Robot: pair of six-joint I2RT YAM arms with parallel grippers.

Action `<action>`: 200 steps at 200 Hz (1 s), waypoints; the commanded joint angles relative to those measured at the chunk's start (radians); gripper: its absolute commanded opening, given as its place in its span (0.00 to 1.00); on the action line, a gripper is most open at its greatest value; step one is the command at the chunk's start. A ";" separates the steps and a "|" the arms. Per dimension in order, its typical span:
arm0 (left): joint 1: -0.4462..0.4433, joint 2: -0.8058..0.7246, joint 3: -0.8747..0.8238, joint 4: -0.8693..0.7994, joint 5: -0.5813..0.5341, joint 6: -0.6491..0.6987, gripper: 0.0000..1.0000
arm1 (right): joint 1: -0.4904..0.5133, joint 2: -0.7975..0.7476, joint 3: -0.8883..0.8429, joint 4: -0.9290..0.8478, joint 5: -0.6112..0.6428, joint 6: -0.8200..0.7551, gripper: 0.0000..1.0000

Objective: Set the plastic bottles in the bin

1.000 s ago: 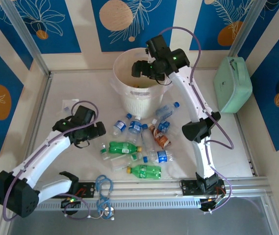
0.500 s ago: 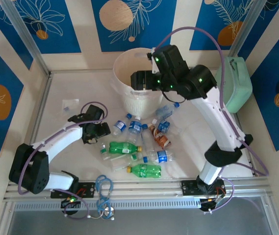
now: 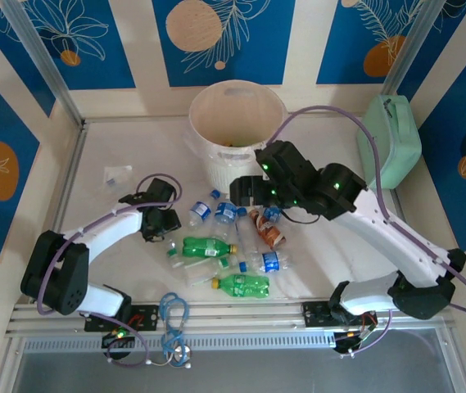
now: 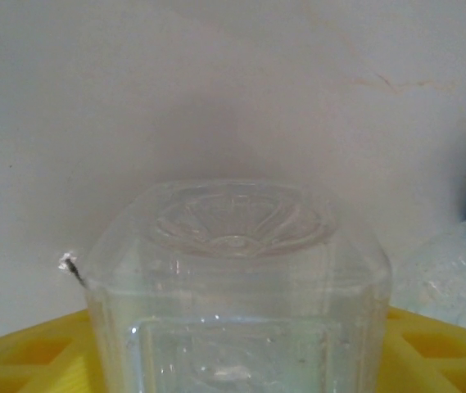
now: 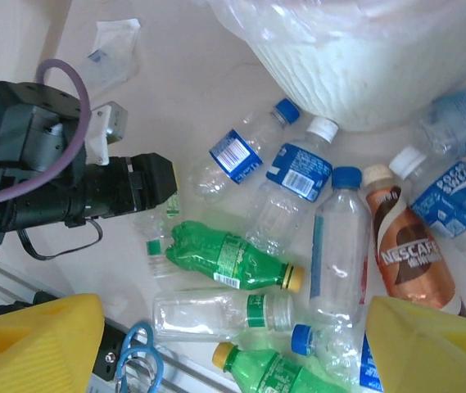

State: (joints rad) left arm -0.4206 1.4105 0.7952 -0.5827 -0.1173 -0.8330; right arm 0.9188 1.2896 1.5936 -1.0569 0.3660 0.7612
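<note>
**Left arm on a bottle, right arm back off the bin**

The left gripper [image 3: 165,223] is now down at the left edge of the pile; a second ago it hung short of it with its fingers wide. Its yellow fingers [image 4: 28,356] have come in on a small clear plastic bottle with a squarish base [image 4: 237,262]. In the left wrist view that base fills the gap, with a finger against each side. We judge the bottle is gripped but not yet lifted off the white table [image 3: 110,254].

The right gripper [image 3: 243,190] has left the large round whitish translucent plastic bin [image 3: 216,168] and moved high over the far side of the pile, fingers spread and empty.

The other bottles lie loose just in front of the bin: blue-labelled clear bottles [image 3: 225,211], green bottles with yellow caps [image 3: 208,246] and one brown-red labelled bottle [image 3: 270,234].

Our read is one pick starting on the left and the right arm lining up the next, so most of the job remains. The thin clear wall may buckle or slip in the grip.
</note>
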 commanded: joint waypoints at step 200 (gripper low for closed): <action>0.102 -0.357 0.158 0.701 0.531 -0.395 0.49 | -0.149 -0.036 -0.183 0.463 -0.635 0.147 0.85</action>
State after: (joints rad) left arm -0.3290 1.0431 0.9665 -0.1997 0.2623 -1.0595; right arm 0.8055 1.2541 1.4410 -0.6914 -0.1455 0.8589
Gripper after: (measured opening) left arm 0.524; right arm 0.852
